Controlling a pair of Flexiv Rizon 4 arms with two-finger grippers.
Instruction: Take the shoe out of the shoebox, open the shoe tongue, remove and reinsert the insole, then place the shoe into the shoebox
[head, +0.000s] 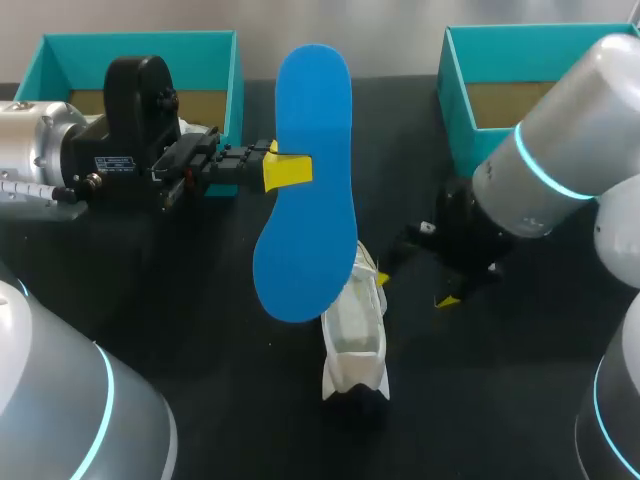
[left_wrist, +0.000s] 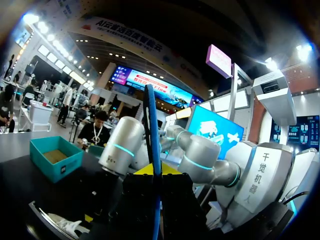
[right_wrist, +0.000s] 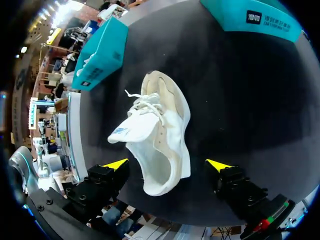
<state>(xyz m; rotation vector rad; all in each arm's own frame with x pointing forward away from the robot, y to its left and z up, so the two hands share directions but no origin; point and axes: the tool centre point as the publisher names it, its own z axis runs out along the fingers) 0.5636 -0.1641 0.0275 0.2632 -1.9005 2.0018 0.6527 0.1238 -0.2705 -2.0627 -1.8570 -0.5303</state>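
Left arm holds the insole aloft while the right arm hovers over the shoe.
The left gripper (head: 287, 170) reaches in level, clamped on the one blue insole (head: 305, 180), which stands upright. The right gripper (right_wrist: 167, 165) points down, its jaws wide apart astride the heel of the single white shoe (right_wrist: 160, 125) on the table (head: 200, 330), seemingly not touching it. Only the right wrist view shows the tongue (right_wrist: 126, 132) pulled out. Two teal shoeboxes (head: 235, 80) (head: 460, 100) stand behind.
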